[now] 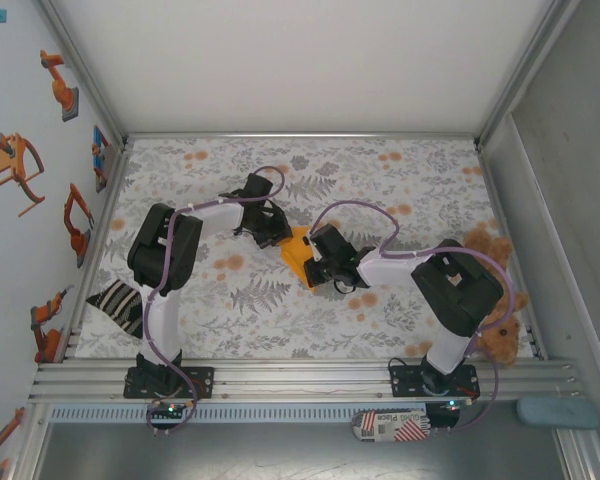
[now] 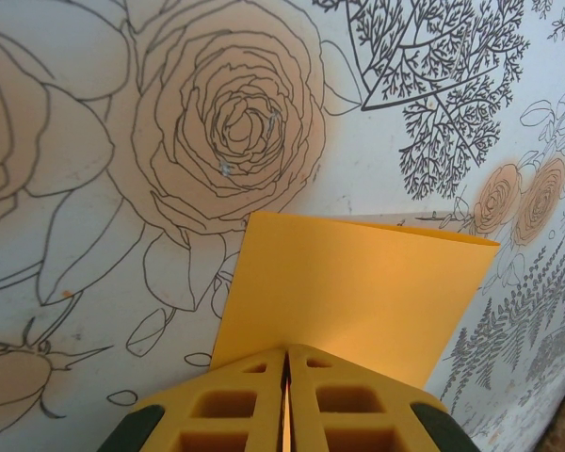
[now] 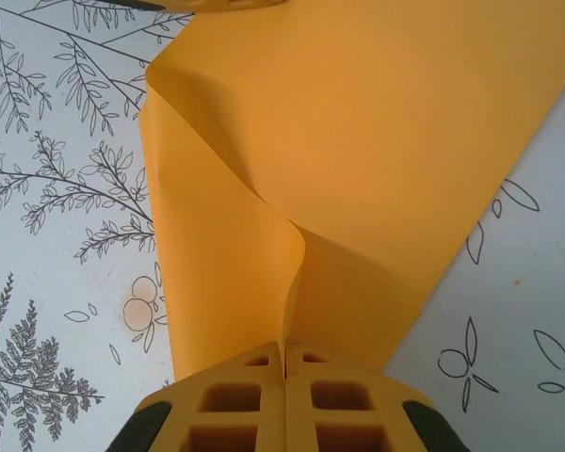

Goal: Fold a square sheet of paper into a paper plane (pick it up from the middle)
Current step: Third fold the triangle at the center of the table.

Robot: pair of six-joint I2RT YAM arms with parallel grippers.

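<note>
Bright, even light from overhead leaves soft shadows on the cloth [image 1: 280, 310]. Wrist close-ups look sharp, the paper [image 3: 377, 122] shaded softly along its curl.

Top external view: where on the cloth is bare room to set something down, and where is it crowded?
Free: far strip of cloth along the back wall, and the near patch between the arm bases. Crowded: centre, where left claw and right claw pinch the orange-yellow paper; teddy at the right edge; striped fabric at left.
</note>
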